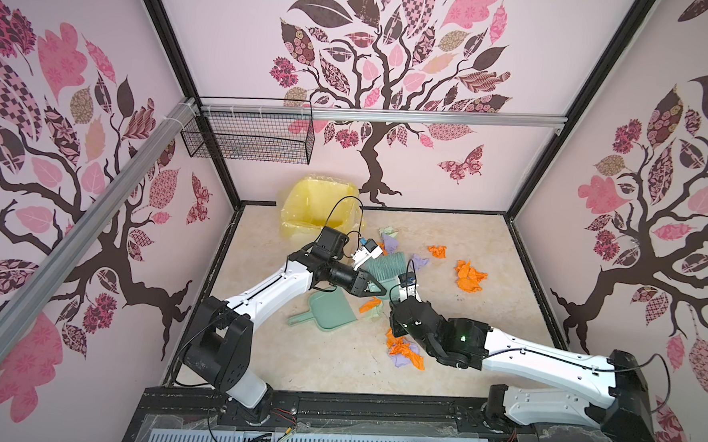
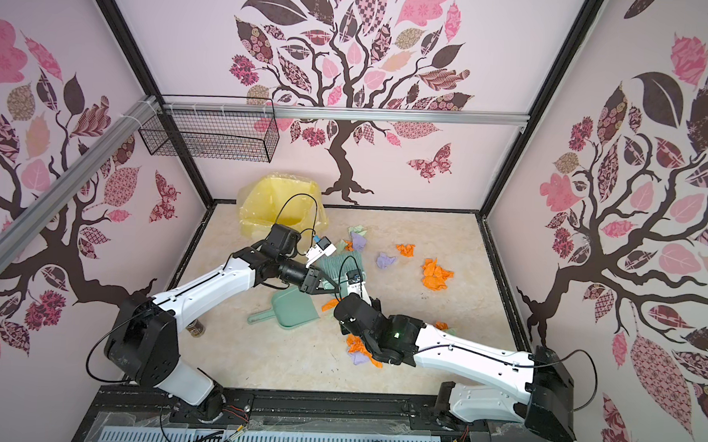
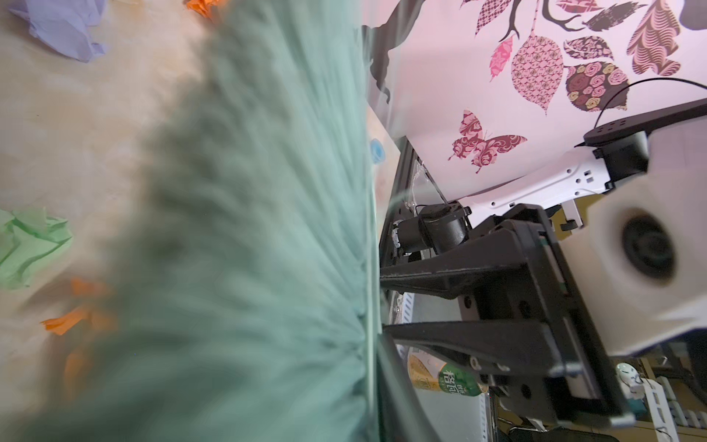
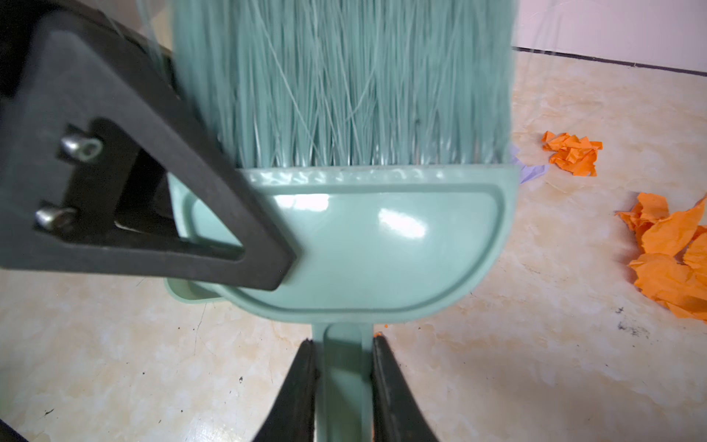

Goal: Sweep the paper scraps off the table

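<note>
Both arms are on the brush [image 4: 363, 237] at once. The right gripper [image 4: 346, 346] is pinched narrow on the handle, with a pad touching either side. The left gripper [image 3: 384, 304] is closed right down on the plastic head, one finger lying flat across its face. The under finger is hidden in the right wrist view, so I'd call this an edge pinch, probably shallow. The paper scraps [image 1: 370, 306] are all on the table [image 1: 315, 365], and none show in the dustpan [image 1: 331, 308]. A couple lie just beside the dustpan's mouth, and lavender and green ones sit at the bristle tips. An orange heap [image 1: 470, 276] sits well off to the right, and a mixed pile [image 1: 403, 351] lies under the right forearm near the front edge. The yellow bin [image 1: 315, 211] is in the far corner.

The main risk is two closed grips on one rigid tool: if the arms move out of step, the brush twists and the shallower hold slips. If either grip lets go while the other is weak, the brush will likely tip or drop onto the scraps. The right forearm is well above the mixed pile, so a swing would likely pass over those wads. Nothing holds the dustpan, so a stroke toward it would likely shove it away rather than load it. The wads are light, so a fast stroke would probably flick them over the dustpan.
</note>
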Robot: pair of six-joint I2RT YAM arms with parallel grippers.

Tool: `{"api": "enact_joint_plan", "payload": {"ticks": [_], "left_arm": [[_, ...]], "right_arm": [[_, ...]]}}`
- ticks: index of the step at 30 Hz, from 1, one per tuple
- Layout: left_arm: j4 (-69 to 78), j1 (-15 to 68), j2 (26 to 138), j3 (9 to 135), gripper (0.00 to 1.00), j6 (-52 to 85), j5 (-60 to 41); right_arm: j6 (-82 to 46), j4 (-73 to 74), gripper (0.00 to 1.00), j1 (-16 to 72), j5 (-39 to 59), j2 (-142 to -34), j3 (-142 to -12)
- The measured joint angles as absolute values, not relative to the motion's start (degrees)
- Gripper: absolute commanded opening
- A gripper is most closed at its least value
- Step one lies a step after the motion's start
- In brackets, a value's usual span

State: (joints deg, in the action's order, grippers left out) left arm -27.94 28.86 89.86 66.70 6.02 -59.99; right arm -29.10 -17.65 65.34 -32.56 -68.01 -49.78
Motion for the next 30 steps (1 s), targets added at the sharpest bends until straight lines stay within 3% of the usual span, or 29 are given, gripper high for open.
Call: {"api": "enact_joint_plan", "payload": {"ticks": [4,11,15,19,23,30], "left_arm": [[-29.5,28.9,90.2,67.4,0.0,5.3,-60.7],[-32.6,29.2,90.3,68.2,0.0,2.1,-64.0],[-33.6,28.2,90.1,69.6,0.0,0.5,-67.8],[-30.1,26.2,87.9,69.6,0.0,4.4,-70.8],[-17.2,25.0,82.9,68.1,0.0,15.5,-70.8],[-1.5,25.9,79.7,66.3,0.0,31.5,-65.5]], "right_arm": [[-29.1,-12.7,0.19,65.4,-31.6,-65.1,-45.6],[-30.2,-2.7,0.53,65.7,-27.9,-49.7,-33.6],[-31.2,6.0,0.65,65.7,-25.5,-35.8,-23.9],[-31.5,16.3,0.69,65.7,-23.7,-22.4,-13.1],[-31.0,26.5,0.67,65.7,-23.3,-14.3,-4.6],[-27.6,44.3,0.67,65.7,-22.2,-19.5,-1.8]]}}
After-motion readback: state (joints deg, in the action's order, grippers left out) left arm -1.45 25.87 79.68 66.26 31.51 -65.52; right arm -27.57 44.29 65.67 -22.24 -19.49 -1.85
